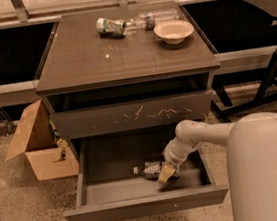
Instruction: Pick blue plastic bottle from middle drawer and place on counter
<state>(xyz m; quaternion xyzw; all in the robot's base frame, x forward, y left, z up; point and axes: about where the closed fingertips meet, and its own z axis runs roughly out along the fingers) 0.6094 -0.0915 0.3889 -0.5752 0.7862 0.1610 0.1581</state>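
Down inside the pulled-out middle drawer (140, 207), the gripper (166, 173) is hanging low at the right end of the blue plastic bottle (150, 170). I cannot tell if the gripper is spread, pressed together or pinching the bottle. The bottle is lying on its side on the drawer floor, with its white cap (136, 170) pointing left, away from the gripper. Just above the gripper, a drawer front with pale scratches (149, 113) is sitting shut. Higher up, the counter (121, 54) is holding a crushed can (110, 26), a clear bottle (155, 18) and a pale bowl (173, 30). Far to the gripper's left, a cardboard box (40, 150) is standing open
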